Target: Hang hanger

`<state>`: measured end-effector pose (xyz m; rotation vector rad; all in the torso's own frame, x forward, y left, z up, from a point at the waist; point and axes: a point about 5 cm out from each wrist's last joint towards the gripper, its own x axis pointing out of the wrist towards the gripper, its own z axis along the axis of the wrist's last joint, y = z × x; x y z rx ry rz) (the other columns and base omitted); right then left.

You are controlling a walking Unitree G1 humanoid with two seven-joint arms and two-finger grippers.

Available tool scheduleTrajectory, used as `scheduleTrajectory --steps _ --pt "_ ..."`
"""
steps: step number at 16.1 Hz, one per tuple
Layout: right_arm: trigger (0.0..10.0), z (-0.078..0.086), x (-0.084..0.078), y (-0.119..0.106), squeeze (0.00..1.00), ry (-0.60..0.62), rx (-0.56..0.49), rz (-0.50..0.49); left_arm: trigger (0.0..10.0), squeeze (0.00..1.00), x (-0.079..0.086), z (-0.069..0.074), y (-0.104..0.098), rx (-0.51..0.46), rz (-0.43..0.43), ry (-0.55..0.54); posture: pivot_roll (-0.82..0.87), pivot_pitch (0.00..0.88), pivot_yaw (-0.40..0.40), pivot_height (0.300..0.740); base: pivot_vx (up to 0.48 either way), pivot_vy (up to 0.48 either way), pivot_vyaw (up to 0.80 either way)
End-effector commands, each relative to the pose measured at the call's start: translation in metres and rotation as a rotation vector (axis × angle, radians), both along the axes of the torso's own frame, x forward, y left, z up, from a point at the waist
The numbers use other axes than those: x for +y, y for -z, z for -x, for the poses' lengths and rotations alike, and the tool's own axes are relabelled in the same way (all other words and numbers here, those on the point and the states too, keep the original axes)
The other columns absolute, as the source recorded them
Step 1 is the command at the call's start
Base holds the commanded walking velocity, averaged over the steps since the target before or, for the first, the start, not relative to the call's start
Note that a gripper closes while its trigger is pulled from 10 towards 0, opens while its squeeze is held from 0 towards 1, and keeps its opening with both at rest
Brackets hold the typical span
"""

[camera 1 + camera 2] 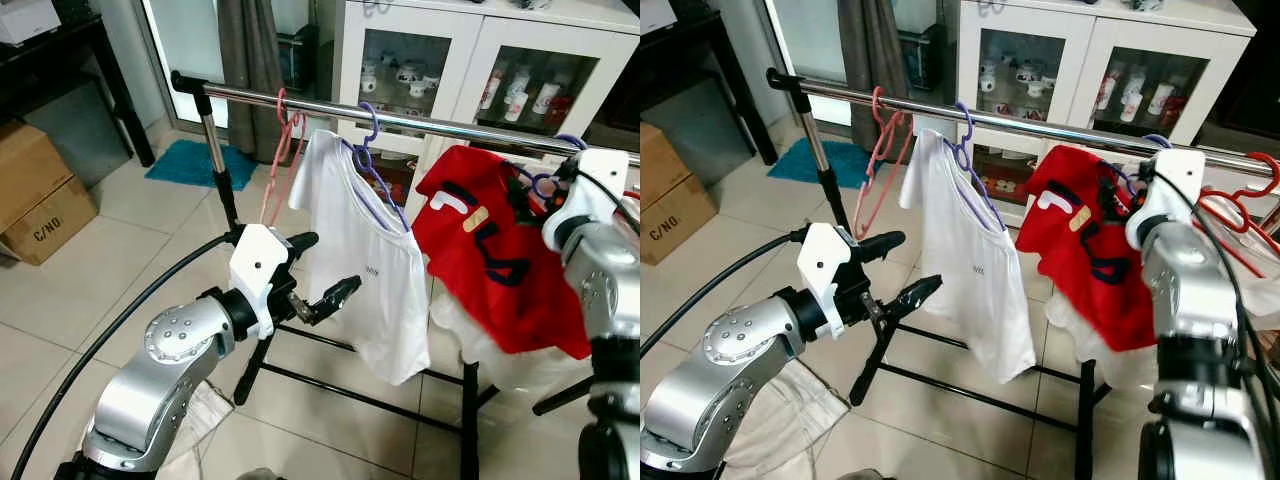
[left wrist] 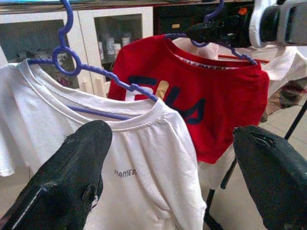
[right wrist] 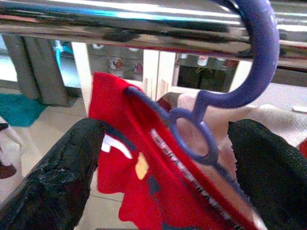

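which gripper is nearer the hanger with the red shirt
Right. The right gripper sits open around the purple hanger hooked over the rail; the left gripper is open, apart, by the white shirt.

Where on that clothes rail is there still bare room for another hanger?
The rail is bare between the white T-shirt and red shirt, and left of the pink hanger. The red shirt's end is crowded, with the right tool there.

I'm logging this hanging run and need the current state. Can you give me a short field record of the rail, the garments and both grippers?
rail: chrome bar
red shirt: on purple hanger, hook over rail
white shirt: on its own purple hanger, hung
pink hanger: bare, on rail
right gripper: open, fingers either side of hanger neck
left gripper: open, empty, before white shirt
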<state>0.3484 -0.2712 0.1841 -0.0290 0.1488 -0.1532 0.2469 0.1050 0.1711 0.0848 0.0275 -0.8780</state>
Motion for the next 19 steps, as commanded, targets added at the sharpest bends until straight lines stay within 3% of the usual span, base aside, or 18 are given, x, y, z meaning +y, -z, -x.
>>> scheduleTrajectory --steps 1,6,10,11,12,13,14,15,19 --pt "10.0 -0.001 -0.007 -0.002 0.0 0.007 -0.004 0.005 10.0 0.0 -0.002 0.002 -0.002 -0.002 -0.006 0.024 0.08 0.073 0.017 0.74 0.0 0.0 0.0" --pt "10.0 -0.008 -0.007 0.01 0.0 -0.143 0.075 -0.002 10.0 0.0 -0.003 0.005 0.0 0.003 -0.013 0.042 0.08 0.057 0.013 0.74 0.0 0.0 0.0" --pt "10.0 -0.006 -0.002 -0.001 0.0 -0.282 0.066 0.017 10.0 0.0 -0.002 0.006 -0.001 -0.001 -0.015 0.042 0.08 0.046 0.01 0.74 0.0 0.0 0.0" --pt "9.6 -0.006 -0.003 -0.002 0.0 -0.292 0.071 0.018 10.0 0.0 -0.002 0.005 -0.001 -0.003 -0.014 0.042 0.08 0.046 0.01 0.74 0.0 0.0 0.0" --pt "7.9 -0.006 -0.004 -0.002 0.0 -0.291 0.072 0.014 10.0 0.0 -0.003 0.005 -0.001 -0.004 -0.015 0.043 0.08 0.045 0.011 0.74 0.0 0.0 0.0" --pt "2.7 -0.006 -0.004 -0.005 0.0 -0.3 0.073 -0.009 10.0 0.0 -0.003 0.005 -0.001 -0.006 -0.014 0.044 0.08 0.045 0.011 0.74 0.0 0.0 0.0" --pt "1.7 -0.006 -0.004 -0.006 0.0 -0.3 0.083 -0.024 10.0 0.0 -0.003 0.005 -0.001 -0.007 -0.014 0.045 0.08 0.043 0.012 0.74 0.0 0.0 0.0" --pt "0.0 -0.005 -0.005 -0.004 0.0 -0.3 0.123 -0.028 10.0 0.0 -0.002 0.005 -0.001 -0.007 -0.015 0.045 0.08 0.043 0.013 0.74 0.0 0.0 0.0" --pt "0.0 -0.003 -0.009 0.001 0.0 -0.288 0.185 -0.057 10.0 0.0 -0.003 0.005 -0.001 -0.009 -0.015 0.047 0.08 0.043 0.012 0.74 0.0 0.0 0.0"
